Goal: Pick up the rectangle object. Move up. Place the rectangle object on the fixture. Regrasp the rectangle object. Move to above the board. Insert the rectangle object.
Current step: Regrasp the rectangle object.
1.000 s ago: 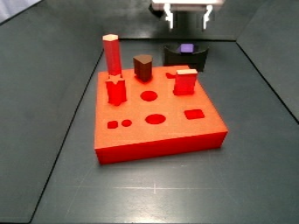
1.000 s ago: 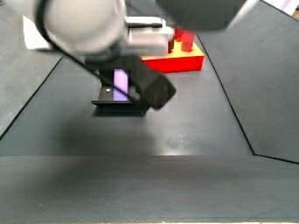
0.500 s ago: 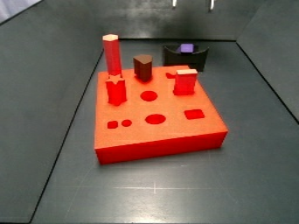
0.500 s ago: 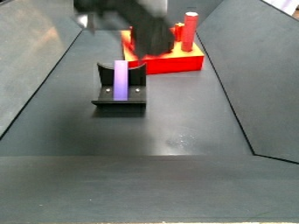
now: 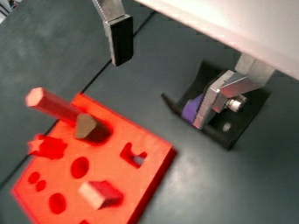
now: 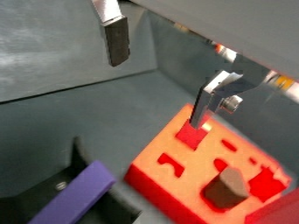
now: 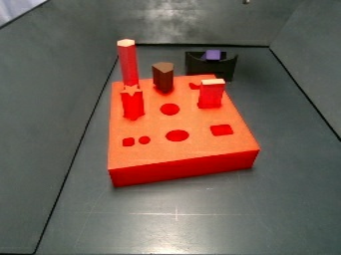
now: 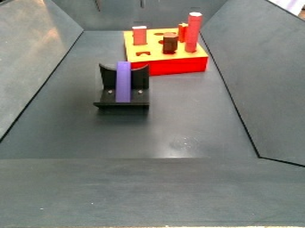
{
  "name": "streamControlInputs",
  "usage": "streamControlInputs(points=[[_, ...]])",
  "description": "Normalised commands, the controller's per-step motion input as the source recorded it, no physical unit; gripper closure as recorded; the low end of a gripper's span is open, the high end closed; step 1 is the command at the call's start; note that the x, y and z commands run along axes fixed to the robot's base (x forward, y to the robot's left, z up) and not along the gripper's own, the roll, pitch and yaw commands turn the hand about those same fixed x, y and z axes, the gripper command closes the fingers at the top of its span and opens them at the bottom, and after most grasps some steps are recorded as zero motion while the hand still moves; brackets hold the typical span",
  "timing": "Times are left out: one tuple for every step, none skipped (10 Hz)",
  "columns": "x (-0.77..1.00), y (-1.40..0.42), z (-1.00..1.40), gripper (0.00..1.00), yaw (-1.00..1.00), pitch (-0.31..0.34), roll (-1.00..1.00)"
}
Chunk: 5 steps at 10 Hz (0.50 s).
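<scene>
The rectangle object (image 8: 123, 82) is a blue-purple block lying in the notch of the black fixture (image 8: 120, 106), near the back wall in a side view (image 7: 212, 56). My gripper is out of both side views. In both wrist views it hangs high above the floor, open and empty (image 5: 170, 70) (image 6: 163, 74). The block (image 5: 190, 109) and fixture (image 5: 219, 129) lie below it, by one finger (image 5: 219, 98). The red board (image 7: 186, 149) with its holes and pegs is apart from the fixture.
On the board stand a tall red peg (image 7: 128, 62), a short dark brown block (image 7: 163, 77) and two shorter red pegs (image 7: 210, 95) (image 7: 132, 103). Sloping dark walls close in the floor on both sides.
The gripper has risen out of both side views. The rectangle object stays on the fixture, released.
</scene>
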Motion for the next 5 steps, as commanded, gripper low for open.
streamControlInputs(points=[[-0.03,-0.02,0.04,0.00,0.02,0.028,1.00],[-0.03,-0.04,0.00,0.00,0.02,0.020,1.00],[-0.03,-0.04,0.00,0.00,0.02,0.015,1.00],[-0.03,-0.03,0.01,0.00,0.02,0.011,1.00],[-0.03,-0.03,0.01,0.00,0.02,0.006,1.00]])
